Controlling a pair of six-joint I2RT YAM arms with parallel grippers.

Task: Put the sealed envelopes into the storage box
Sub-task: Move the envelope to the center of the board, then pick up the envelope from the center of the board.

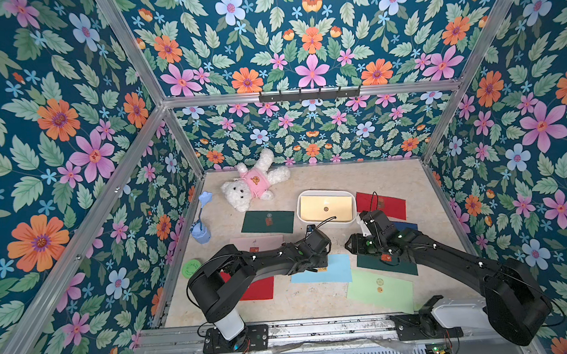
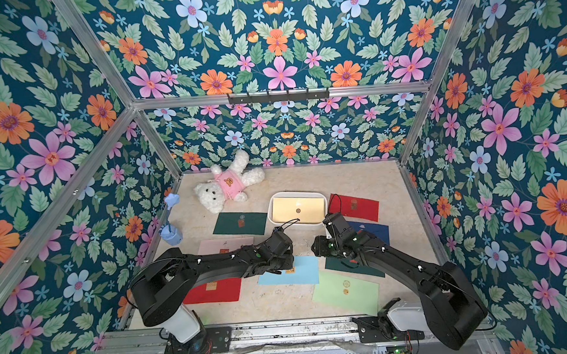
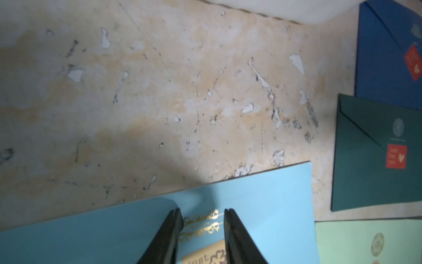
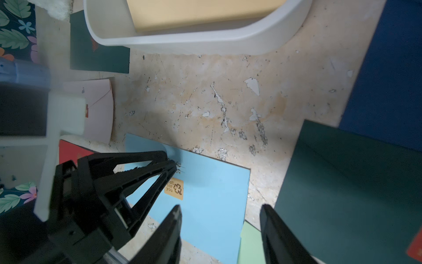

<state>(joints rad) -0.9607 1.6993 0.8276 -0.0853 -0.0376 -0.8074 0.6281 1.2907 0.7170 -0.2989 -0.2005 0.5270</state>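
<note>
Both parted, only wrist views tell: right end effector (image 4: 220,206), left end effector (image 3: 202,211) over light blue envelope (image 3: 262,205)

Yellow envelope (image 1: 326,209) inside white box (image 1: 300,214)

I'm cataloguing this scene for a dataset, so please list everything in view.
box: one, white, mid-table
yellow envelope: one, inside the box
dark green envelopes: two, one left of the box, one partly under the right arm
red envelopes: two, one right of the box, one by the left arm's base
navy envelope: one, partly under the right arm
pink envelope: one, partly under the left arm
light blue envelope: one, centre front
light green envelope: one, front right
bear: one, white, pink shirt, back left
cup: one, blue, with a flower, left edge
disc: one, green, left edge
table: one, beige
left gripper: black, slightly open, over the light blue envelope
right gripper: black, open, empty
</note>
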